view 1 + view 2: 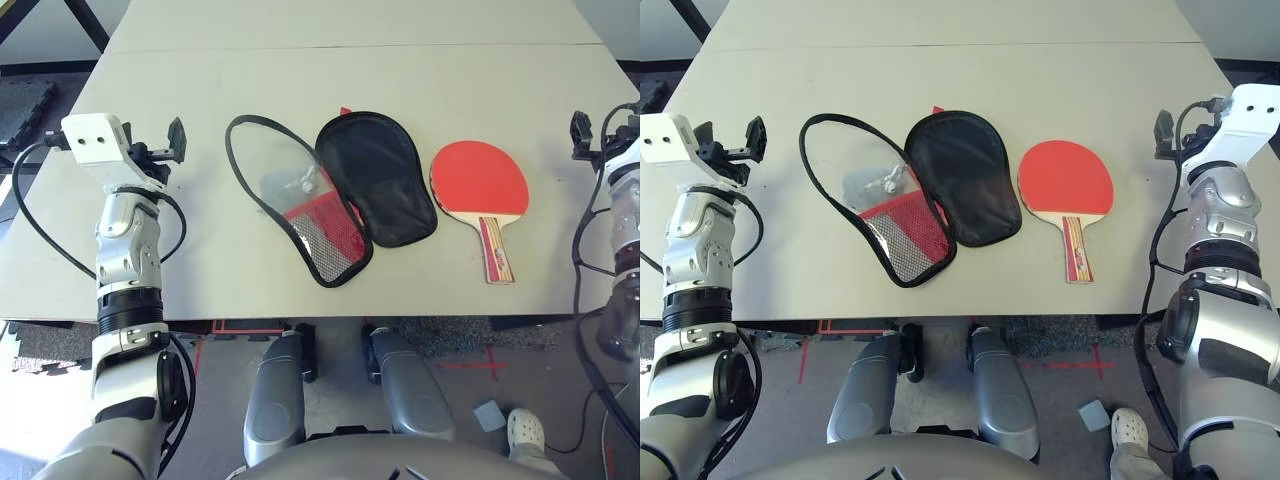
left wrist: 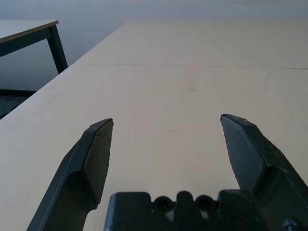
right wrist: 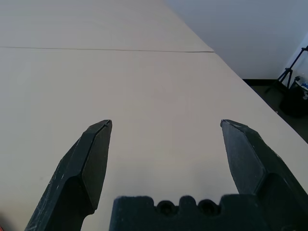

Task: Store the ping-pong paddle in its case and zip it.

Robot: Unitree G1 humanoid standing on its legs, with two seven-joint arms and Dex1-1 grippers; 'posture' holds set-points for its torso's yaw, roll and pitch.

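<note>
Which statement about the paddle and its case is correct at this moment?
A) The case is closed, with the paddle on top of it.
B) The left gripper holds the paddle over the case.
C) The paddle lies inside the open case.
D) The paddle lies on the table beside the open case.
D: the paddle lies flat on the bare table, to the right of the case, which is spread open.

Red paddle (image 1: 480, 178) and opened case (image 1: 375, 180) – side by side, apart
Paddle lay flat, striped handle robotward – black-edged case spread, mesh pocket showing
</note>
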